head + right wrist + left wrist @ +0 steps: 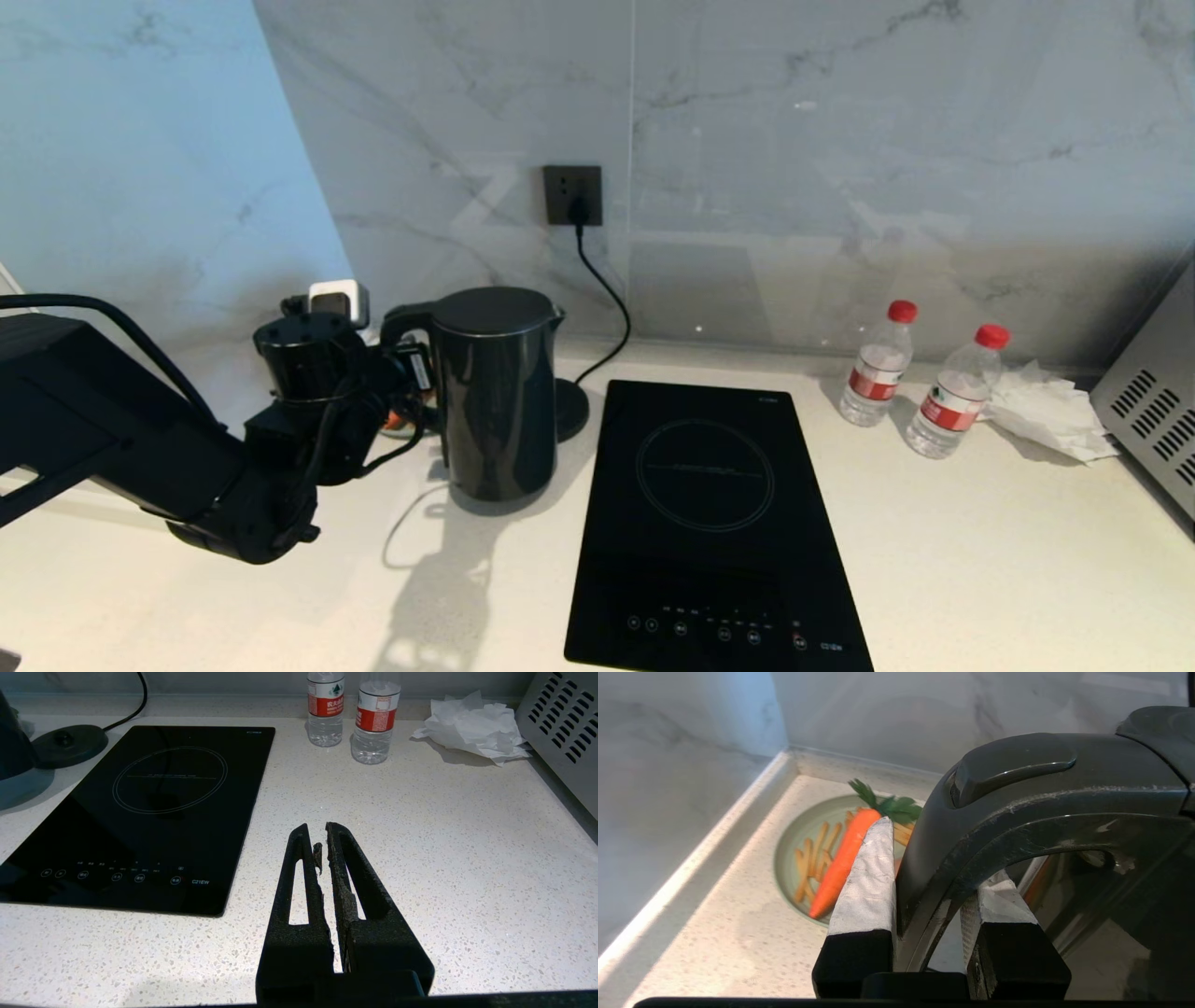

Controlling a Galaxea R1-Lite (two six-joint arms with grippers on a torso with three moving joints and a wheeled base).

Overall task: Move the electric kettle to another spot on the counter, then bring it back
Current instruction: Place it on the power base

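The electric kettle (499, 401), a tall glossy black jug, stands upright at the left of the counter (980, 541), just in front of its round base disc (571, 411). I cannot tell whether its bottom touches the worktop. My left gripper (938, 858) is shut on the kettle's loop handle (1017, 793); one white-padded finger (868, 882) lies outside the loop and the other inside. The left wrist (313, 373) sits beside the kettle. My right gripper (317, 828) hovers shut and empty over bare counter, right of the hob.
A black induction hob (709, 523) lies right of the kettle. Two water bottles (878, 364) (954, 392), a crumpled tissue (1046, 411) and a grey vented appliance (1158, 411) stand at the right. A plate (798, 858) with a carrot (840, 863) sits in the corner behind the handle.
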